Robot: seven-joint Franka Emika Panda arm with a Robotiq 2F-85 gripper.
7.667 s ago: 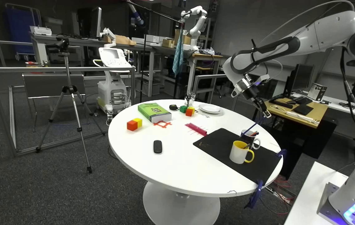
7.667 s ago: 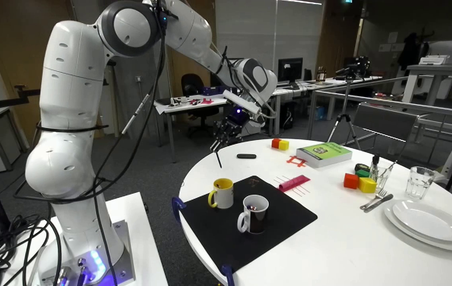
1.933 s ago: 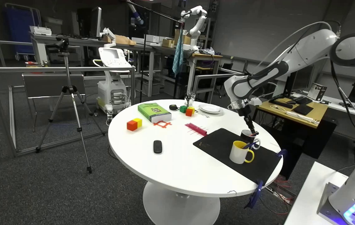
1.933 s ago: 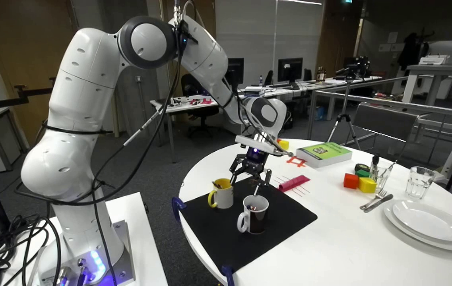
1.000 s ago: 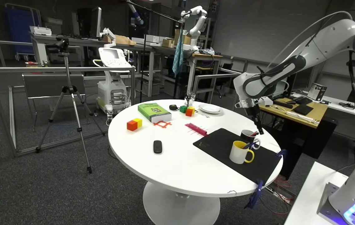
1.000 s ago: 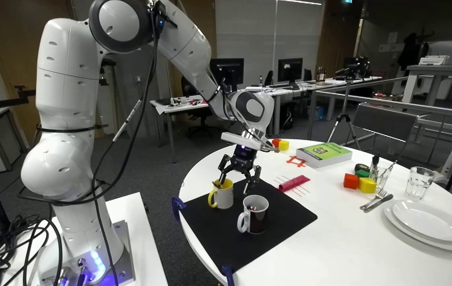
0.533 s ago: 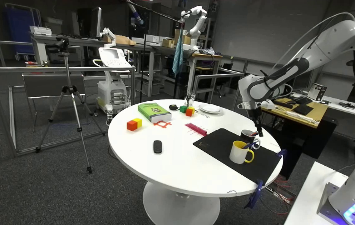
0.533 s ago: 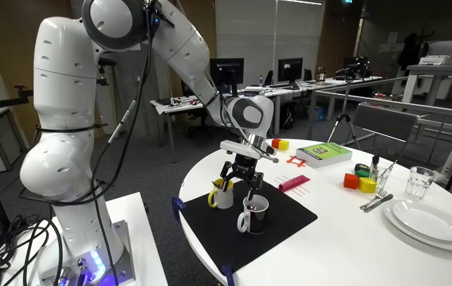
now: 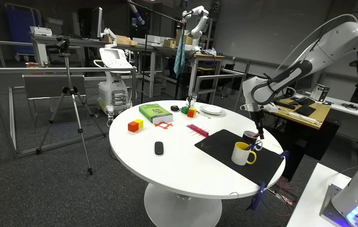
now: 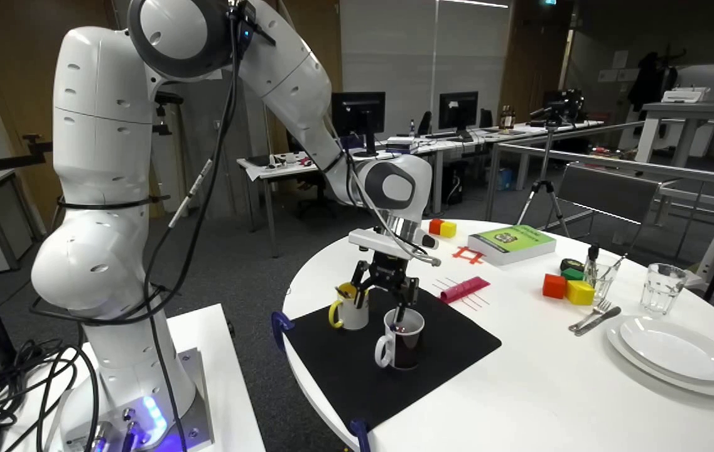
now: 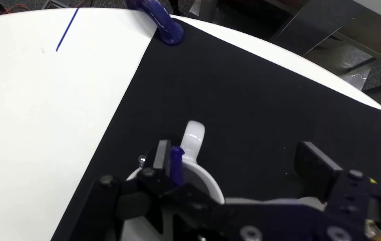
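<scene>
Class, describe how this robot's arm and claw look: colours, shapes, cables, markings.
The arm is white with rounded segments and dark grey joint rings; black cables run along it, and blue lights glow on its base. The claw is mostly black, with two jointed fingers edged in grey.
</scene>
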